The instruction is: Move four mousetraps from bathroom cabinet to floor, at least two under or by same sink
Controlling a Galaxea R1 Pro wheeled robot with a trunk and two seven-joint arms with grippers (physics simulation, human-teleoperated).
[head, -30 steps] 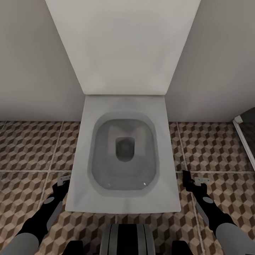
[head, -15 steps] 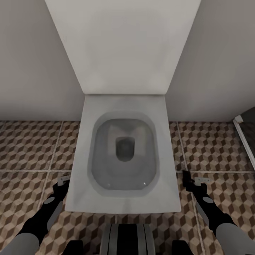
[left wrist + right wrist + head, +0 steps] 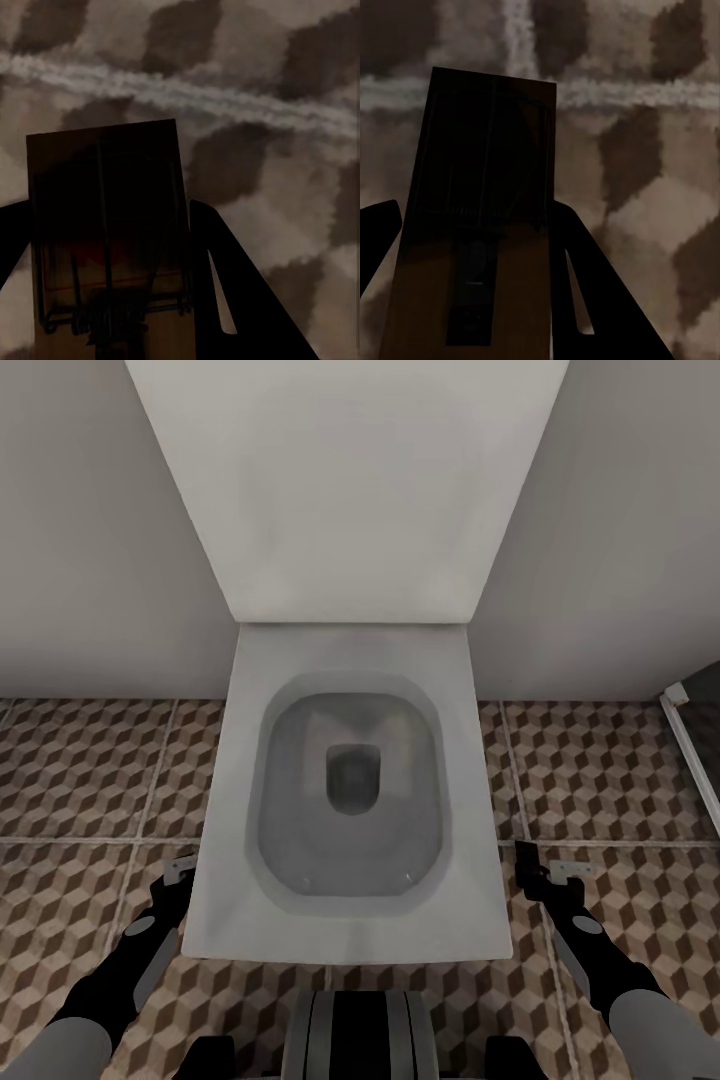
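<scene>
My left gripper [image 3: 112, 300] is clamped on a mousetrap [image 3: 109, 225]; in the left wrist view the tan board sits between the two dark fingers [image 3: 232, 300], with its black wire and a red spot showing, and the patterned bathroom floor [image 3: 285, 90] is below it. My right gripper [image 3: 472, 292] grasps a second mousetrap [image 3: 480, 210] in the same way, the board standing out past the fingers over a crossing of pale grout lines. In the head view I see the left gripper [image 3: 175, 872] low at one side of a white toilet [image 3: 350, 800] and the right gripper [image 3: 545, 868] at the other side, both above the cube-pattern tiles [image 3: 80, 780]. The toilet stands against a pale wall [image 3: 90, 540], with its lid raised. A dark frame edge [image 3: 690, 740] shows at the far right.
</scene>
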